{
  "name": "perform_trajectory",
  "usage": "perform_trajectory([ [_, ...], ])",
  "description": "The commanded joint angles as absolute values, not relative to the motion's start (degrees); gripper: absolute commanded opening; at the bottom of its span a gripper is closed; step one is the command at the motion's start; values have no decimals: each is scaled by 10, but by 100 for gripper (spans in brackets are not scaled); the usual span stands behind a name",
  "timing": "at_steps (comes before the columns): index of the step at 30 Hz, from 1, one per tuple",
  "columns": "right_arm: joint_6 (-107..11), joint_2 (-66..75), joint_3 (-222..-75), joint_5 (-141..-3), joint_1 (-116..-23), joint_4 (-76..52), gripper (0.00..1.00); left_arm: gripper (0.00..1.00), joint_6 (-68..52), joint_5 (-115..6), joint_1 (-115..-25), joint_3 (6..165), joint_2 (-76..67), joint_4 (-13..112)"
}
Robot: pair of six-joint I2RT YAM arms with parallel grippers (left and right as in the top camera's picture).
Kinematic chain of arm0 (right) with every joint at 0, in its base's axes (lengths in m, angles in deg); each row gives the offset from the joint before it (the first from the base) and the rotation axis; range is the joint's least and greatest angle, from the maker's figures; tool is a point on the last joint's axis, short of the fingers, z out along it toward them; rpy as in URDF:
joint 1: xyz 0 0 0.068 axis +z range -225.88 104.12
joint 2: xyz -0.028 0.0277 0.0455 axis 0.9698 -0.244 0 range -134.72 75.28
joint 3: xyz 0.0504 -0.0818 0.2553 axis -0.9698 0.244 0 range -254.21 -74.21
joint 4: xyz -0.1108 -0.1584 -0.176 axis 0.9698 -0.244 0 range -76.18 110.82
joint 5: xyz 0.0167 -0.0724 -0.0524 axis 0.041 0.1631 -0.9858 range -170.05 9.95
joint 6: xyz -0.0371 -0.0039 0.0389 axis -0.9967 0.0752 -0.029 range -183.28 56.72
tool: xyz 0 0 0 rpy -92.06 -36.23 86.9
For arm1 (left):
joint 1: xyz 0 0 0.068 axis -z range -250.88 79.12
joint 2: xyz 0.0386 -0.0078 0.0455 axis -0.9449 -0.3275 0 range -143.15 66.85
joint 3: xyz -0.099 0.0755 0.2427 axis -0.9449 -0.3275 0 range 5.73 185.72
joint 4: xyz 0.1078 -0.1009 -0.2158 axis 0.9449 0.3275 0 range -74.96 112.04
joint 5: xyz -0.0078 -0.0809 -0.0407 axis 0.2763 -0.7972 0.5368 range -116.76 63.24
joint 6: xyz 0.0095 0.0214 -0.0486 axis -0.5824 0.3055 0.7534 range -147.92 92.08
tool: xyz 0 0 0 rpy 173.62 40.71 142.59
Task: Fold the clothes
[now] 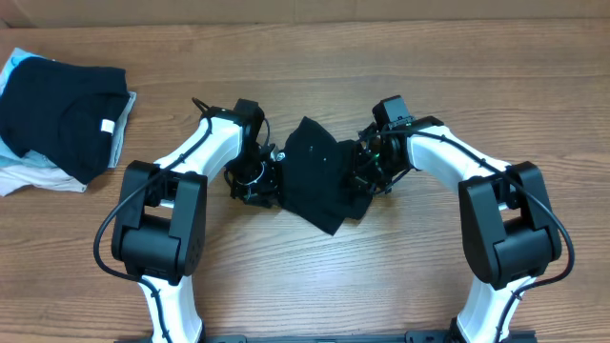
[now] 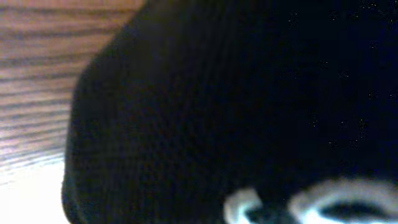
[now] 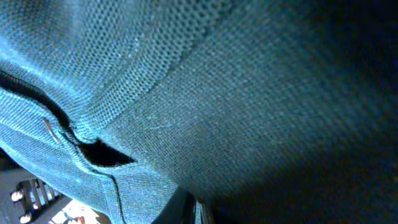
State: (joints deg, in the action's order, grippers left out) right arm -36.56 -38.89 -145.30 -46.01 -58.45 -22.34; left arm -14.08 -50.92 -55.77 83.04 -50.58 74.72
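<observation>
A crumpled black T-shirt (image 1: 319,181) lies mid-tabletop (image 1: 315,286). The right gripper (image 1: 365,170) has its jaws pinched on the 3 o'clock edge. The left gripper (image 1: 262,179) is at 9 o'clock, its jaws buried in fabric, state unclear. A stack of folded shirts (image 1: 57,114) sits at 10 o'clock.

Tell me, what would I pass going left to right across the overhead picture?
A pile of folded clothes, left arm, left gripper, black T-shirt between the grippers, right gripper, right arm.

Wooden table (image 1: 315,286), bunched black T-shirt (image 1: 319,181) centre, folded black T-shirt (image 1: 57,114) far left, seemingly atop pale cloth (image 1: 29,176)
</observation>
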Motion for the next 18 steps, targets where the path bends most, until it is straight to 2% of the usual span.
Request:
perform_trajectory([
  [1, -402, -361, -1464, -483, -584, -235, 6, 26, -115, -503, -559, 828, -497, 715],
  [2, -412, -350, -1465, -483, -584, -237, 6, 19, -104, -502, -559, 828, -497, 700],
  [6, -425, -303, -1465, -485, -584, -247, 7, 6, -18, -495, -560, 828, -498, 596],
  [11, -425, -286, -1465, -485, -584, -245, 8, 4, 10, -476, -582, 828, -502, 447],
  [14, -425, -287, -1465, -493, -584, -231, 9, 4, 10, -541, -602, 829, -502, 400],
  [15, -425, -287, -1465, -502, -584, -224, 9, 7, 10, -576, -607, 830, -502, 398],
  [16, -425, -287, -1465, -511, -584, -217, 9, 13, 9, -619, -612, 831, -502, 399],
  [18, -417, -288, -1465, -527, -581, -205, 9, 37, -10, -693, -619, 831, -502, 414],
])
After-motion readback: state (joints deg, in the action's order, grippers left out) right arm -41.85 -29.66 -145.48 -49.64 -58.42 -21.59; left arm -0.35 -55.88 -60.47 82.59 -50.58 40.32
